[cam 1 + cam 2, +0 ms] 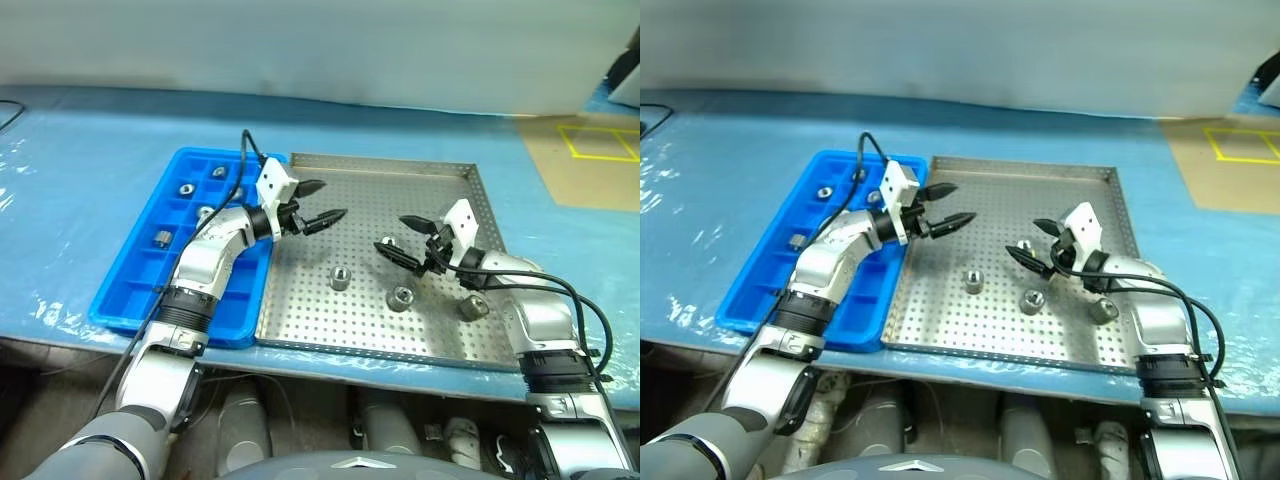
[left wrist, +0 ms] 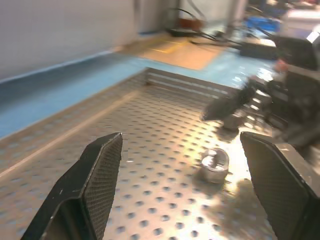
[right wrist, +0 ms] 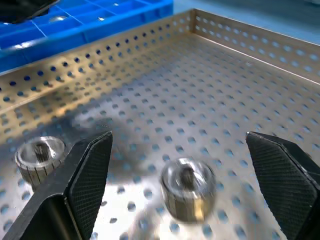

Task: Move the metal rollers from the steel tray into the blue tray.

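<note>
The steel tray (image 1: 300, 318) lies in the middle of the table with several metal rollers (image 1: 340, 278) loose on its perforated base. The blue tray (image 1: 120, 300) lies against its left side and holds several more rollers (image 1: 160, 237) in its compartments. My left gripper (image 1: 330, 200) hovers open and empty over the steel tray's left part, pointing right. My right gripper (image 1: 391, 233) stands open and empty over the tray's middle, pointing left. In the right wrist view two rollers lie on the base ahead of its fingers (image 3: 75, 185). The left wrist view shows a roller (image 2: 215, 164).
The table is covered with blue sheeting under clear plastic. A brown board with yellow tape (image 1: 595, 150) lies at the far right. Cables run from both wrists. The steel tray's low rim (image 3: 100, 50) stands between the two trays.
</note>
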{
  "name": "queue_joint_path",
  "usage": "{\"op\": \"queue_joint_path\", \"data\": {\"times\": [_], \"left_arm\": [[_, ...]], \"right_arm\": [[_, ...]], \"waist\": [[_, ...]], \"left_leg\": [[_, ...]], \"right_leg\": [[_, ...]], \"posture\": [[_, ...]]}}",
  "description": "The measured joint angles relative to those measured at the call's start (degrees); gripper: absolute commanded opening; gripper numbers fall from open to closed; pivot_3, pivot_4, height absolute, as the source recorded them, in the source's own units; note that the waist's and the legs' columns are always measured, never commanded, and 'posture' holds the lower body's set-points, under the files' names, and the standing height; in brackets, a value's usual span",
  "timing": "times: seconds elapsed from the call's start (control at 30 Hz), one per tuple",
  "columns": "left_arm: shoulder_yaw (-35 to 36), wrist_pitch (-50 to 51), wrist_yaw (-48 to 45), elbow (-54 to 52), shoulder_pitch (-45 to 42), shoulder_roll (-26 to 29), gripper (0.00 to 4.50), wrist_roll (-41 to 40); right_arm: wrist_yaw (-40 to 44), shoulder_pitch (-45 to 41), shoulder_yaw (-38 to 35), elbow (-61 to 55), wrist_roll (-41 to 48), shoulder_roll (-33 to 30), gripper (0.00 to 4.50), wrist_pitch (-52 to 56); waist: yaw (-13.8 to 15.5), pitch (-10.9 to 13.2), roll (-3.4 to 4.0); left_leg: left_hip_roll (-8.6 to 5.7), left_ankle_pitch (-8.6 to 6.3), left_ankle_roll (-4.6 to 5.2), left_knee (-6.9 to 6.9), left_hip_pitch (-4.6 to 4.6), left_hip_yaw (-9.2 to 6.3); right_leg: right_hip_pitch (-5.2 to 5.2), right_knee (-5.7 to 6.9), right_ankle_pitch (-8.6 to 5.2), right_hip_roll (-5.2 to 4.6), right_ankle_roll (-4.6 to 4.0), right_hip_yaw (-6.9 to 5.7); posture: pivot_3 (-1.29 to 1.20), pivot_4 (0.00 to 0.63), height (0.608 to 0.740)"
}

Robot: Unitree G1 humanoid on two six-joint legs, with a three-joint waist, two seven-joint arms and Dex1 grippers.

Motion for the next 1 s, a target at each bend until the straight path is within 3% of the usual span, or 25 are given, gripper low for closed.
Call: {"op": "queue_joint_path", "data": {"times": [0.17, 0.37, 0.47, 0.63, 0.83, 1.0], "left_arm": [[-6.9, 0.6, -7.4, 3.7, -1.3, 2.3, 3.95, 4.6], [-10.1, -0.3, -9.0, 6.5, -1.4, 2.9, 3.95, 9.0], [-11.2, -1.3, -8.9, 7.4, -1.3, 2.0, 3.39, 10.6], [-12.1, -1.2, -10.0, 6.7, -0.2, 1.1, 1.7, 10.9], [-11.7, -0.8, -8.9, 6.1, -0.2, 1.0, 1.58, 11.3], [-5.0, 1.6, -2.1, 5.5, -0.2, -1.4, 1.58, 8.1]], "right_arm": [[-2.6, 3.3, -1.2, -4.2, 0.6, -0.6, 4.5, 1.5], [-4.1, 5.0, -1.2, -5.5, 1.2, -0.7, 4.5, 2.4], [-4.6, 5.0, -1.2, -6.0, 1.4, -0.8, 4.5, 2.5], [-5.1, 4.9, -1.1, -6.0, 1.4, -0.9, 4.5, 2.4], [-5.0, 3.6, -0.8, -5.6, 1.4, -1.4, 4.5, 2.4], [-3.4, 0.5, 1.9, -3.2, 1.4, -1.1, 4.5, 2.2]], "waist": [[-1.6, 0.0, 0.02], [-2.2, 0.0, 0.02], [-2.2, 0.0, 0.03], [-2.3, 0.0, 0.04], [-2.3, 0.0, 0.06], [-2.0, 0.0, 0.06]], "left_leg": [[0.0, -0.02, 0.02, -0.07, 0.3, 0.15], [-0.04, -0.1, 0.15, -0.02, 0.31, 0.18], [-0.03, -0.15, 0.23, -0.01, 0.34, 0.18], [-0.03, -0.21, 0.32, -0.05, 0.45, 0.18], [-0.03, -0.21, 0.32, -0.04, 0.53, 0.18], [-0.03, -0.21, 0.32, -0.03, 0.52, 0.18]], "right_leg": [[0.17, -0.04, -0.01, 0.02, 0.01, 0.07], [0.28, -0.14, 0.0, 0.02, 0.01, 0.05], [0.44, -0.3, 0.0, 0.01, 0.0, 0.04], [0.61, -0.5, 0.0, 0.01, 0.0, 0.03], [0.69, -0.5, 0.0, 0.0, 0.0, 0.02], [0.68, -0.48, 0.0, 0.0, -0.01, -0.01]], "posture": [[-0.5, 0.15, 0.74], [-0.5, 0.15, 0.74], [-0.5, 0.15, 0.74], [-0.48, 0.15, 0.74], [-0.45, 0.15, 0.74], [-0.38, 0.15, 0.74]]}}
